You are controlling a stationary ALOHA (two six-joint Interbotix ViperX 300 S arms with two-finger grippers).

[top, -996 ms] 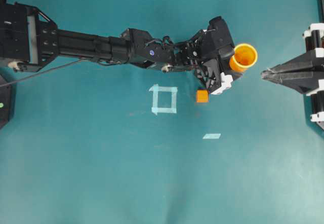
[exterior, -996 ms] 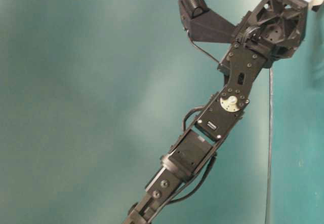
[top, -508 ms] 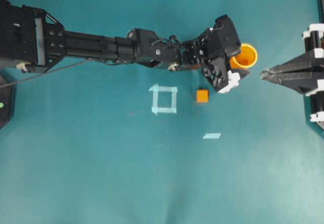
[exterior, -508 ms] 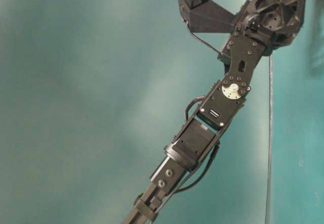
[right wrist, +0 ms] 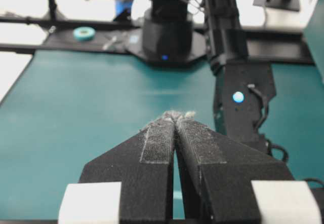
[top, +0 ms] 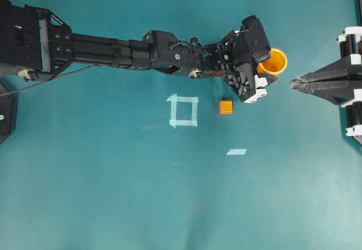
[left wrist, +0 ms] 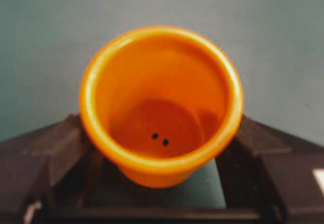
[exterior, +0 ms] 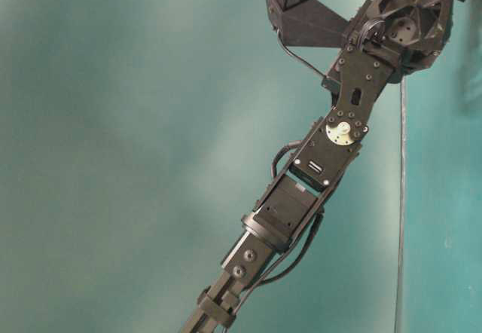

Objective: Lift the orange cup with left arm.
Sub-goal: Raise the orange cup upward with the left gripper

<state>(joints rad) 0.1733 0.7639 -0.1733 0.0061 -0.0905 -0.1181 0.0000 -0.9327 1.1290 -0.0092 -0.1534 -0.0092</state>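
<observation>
The orange cup [top: 272, 62] stands upright on the teal table [top: 113, 193] at the upper right. My left gripper [top: 264, 72] reaches in from the left and straddles it. In the left wrist view the cup [left wrist: 162, 97] fills the frame, and the gripper [left wrist: 160, 127] has a dark finger [left wrist: 45, 153] close on each side. The cup's thick rim hides any contact. My right gripper [top: 295, 83] hangs shut just to the cup's right, its pads [right wrist: 161, 138] pressed together with nothing between them. The table-level view shows only the left arm [exterior: 331, 137].
A small orange cube [top: 225, 107] lies just below the left wrist. A pale tape square [top: 183, 111] is left of it and a tape strip [top: 236, 151] lies lower down. The left arm's base [right wrist: 169, 36] stands across the table.
My left gripper slid right until its fingers flank the cup, and its fingers have drawn closer together. The cup, the cube and the right arm have not moved.
</observation>
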